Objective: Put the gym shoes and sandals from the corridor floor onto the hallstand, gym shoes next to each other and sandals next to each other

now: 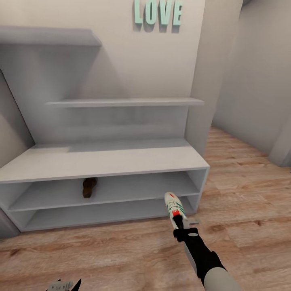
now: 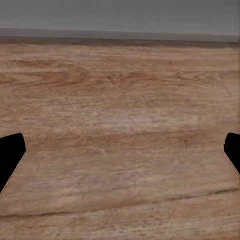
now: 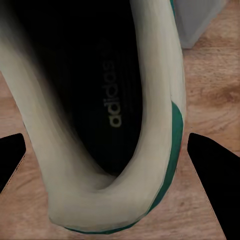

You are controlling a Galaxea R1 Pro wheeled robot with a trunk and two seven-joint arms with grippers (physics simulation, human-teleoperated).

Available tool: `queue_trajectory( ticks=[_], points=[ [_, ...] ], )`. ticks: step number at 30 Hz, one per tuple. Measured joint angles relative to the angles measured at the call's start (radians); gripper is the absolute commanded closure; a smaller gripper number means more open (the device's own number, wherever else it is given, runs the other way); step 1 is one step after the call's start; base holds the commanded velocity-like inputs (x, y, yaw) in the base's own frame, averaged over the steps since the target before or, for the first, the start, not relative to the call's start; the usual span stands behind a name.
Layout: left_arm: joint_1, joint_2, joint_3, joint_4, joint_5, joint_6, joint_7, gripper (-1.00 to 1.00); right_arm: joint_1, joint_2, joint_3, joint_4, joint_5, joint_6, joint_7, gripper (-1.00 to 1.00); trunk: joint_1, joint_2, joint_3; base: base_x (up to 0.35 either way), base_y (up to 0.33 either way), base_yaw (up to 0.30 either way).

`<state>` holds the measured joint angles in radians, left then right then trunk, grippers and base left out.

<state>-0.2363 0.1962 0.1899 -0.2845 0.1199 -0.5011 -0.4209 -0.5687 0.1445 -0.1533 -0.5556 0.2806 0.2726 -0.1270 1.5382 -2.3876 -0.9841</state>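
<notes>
The white-grey hallstand fills the middle of the head view. One dark-brown sandal lies on the upper of its two low shelves, left of centre. My right gripper is shut on a white gym shoe with green stripes and a red patch, holding it by the heel just in front of the rack's right end, above the corridor floor. In the right wrist view the gym shoe's dark opening lies between the fingers. My left gripper hangs low, open over bare planks.
Two staggered wall shelves sit above the bench top, under teal LOVE letters. A wall corner stands right of the rack, and the corridor runs on to the right behind it.
</notes>
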Motion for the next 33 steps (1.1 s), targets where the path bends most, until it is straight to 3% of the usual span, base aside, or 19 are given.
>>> queue_trajectory(
  ticks=[11, 22, 33],
  points=[
    [0.001, 0.0, 0.0, 0.0, 0.0, -0.001, 0.0, -1.0, 0.0, 0.0, 0.0, -0.002, 0.0, -0.001, 0.0, 1.0, 0.0, 0.0, 0.0, 0.335, 0.0, 0.0],
    [0.001, 0.002, 0.001, 0.0, 0.001, 0.0, 0.0, -1.0, 0.0, 0.0, 0.0, -0.005, 0.0, 0.0, 0.0, 1.0, 0.0, 0.0, 0.0, 0.108, 0.0, 0.0],
    [0.001, 0.003, 0.002, -0.001, 0.001, 0.0, 0.0, -1.0, 0.0, 0.0, 0.0, -0.006, 0.0, 0.0, 0.0, 1.0, 0.0, 0.0, 0.0, 0.252, 0.0, 0.0]
  ],
)
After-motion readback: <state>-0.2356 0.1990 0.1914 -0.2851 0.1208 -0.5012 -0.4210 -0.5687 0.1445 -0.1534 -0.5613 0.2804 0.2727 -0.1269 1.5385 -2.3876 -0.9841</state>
